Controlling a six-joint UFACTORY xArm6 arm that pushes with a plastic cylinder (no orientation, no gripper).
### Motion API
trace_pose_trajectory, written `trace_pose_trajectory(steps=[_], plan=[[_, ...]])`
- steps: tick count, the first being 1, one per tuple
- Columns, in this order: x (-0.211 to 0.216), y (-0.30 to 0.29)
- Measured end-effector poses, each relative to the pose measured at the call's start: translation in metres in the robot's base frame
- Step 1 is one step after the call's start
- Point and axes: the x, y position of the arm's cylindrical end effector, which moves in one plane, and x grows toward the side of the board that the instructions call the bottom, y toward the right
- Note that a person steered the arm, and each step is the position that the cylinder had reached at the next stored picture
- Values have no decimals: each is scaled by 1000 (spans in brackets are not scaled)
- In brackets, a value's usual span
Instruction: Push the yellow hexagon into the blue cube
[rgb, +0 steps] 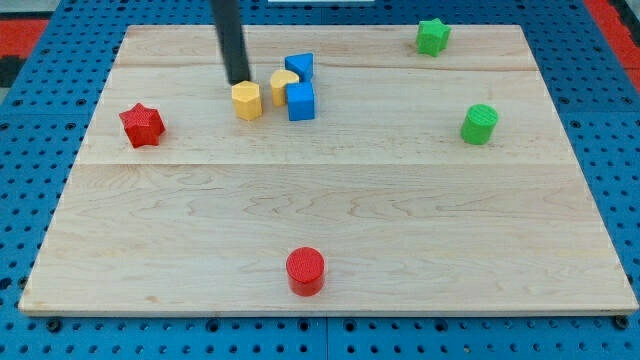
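Observation:
The yellow hexagon (247, 100) sits on the wooden board (330, 220) at the upper left of centre. The blue cube (301, 101) lies a short way to its right, with a small gap between them. My tip (238, 80) is the lower end of the dark rod, just above and slightly left of the yellow hexagon, touching or almost touching its top edge. A second yellow block (284, 83), rounded, sits behind the gap, against the blue cube's upper left. Another blue block (299, 66) lies above the cube.
A red star (141, 124) lies at the left. A red cylinder (305, 270) is near the bottom edge. A green star (432, 36) is at the top right and a green cylinder (479, 123) at the right.

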Motion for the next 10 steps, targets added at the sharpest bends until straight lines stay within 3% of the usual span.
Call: trace_pose_trajectory(steps=[3, 5, 6, 7, 9, 10], plan=[[37, 96], [-18, -42], [-4, -95], [27, -46], [40, 56], [32, 3]])
